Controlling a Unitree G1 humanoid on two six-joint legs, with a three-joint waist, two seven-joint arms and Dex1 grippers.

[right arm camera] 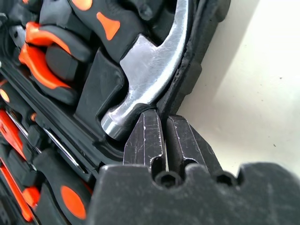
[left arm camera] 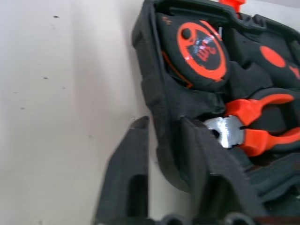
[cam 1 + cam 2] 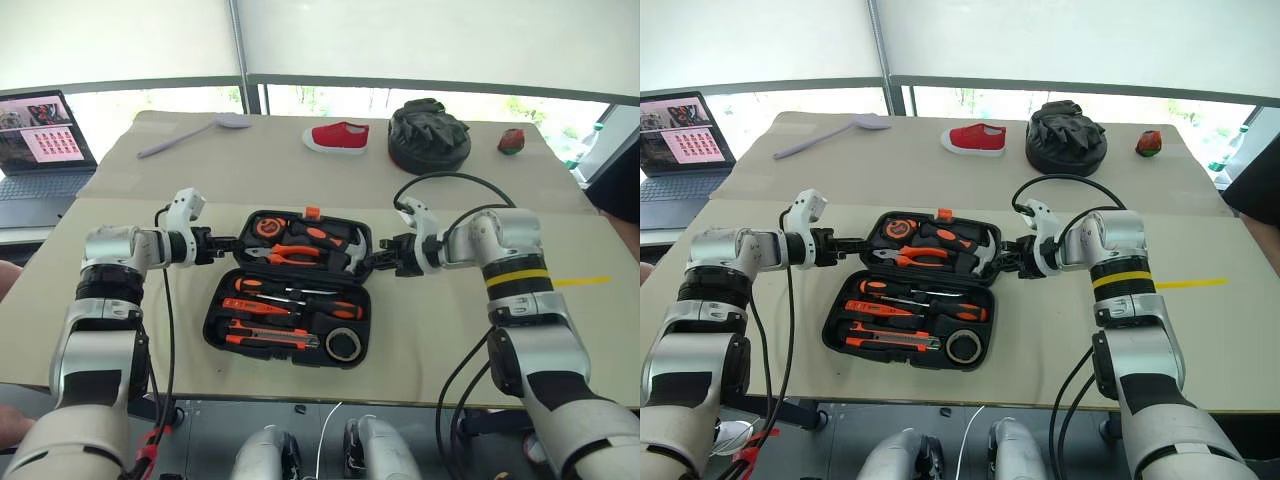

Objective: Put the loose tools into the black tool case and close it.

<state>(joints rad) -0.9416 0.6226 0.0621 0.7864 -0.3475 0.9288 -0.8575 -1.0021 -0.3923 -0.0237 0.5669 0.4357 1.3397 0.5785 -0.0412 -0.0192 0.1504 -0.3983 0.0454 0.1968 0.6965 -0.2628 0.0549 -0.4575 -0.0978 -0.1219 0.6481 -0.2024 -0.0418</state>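
The black tool case lies open on the table in front of me. Its near half holds several orange-and-black screwdrivers, the utility knife and the grey tape roll. The far half holds pliers, a tape measure and a hammer. My left gripper is at the far half's left edge, its fingers closed astride the rim. My right gripper is at the right edge beside the hammer head, its fingertips pinched on the rim.
Along the table's far side lie a lilac spoon, a red shoe, a round black bag and a small red object. A laptop stands at the far left. A black cable loops above my right arm.
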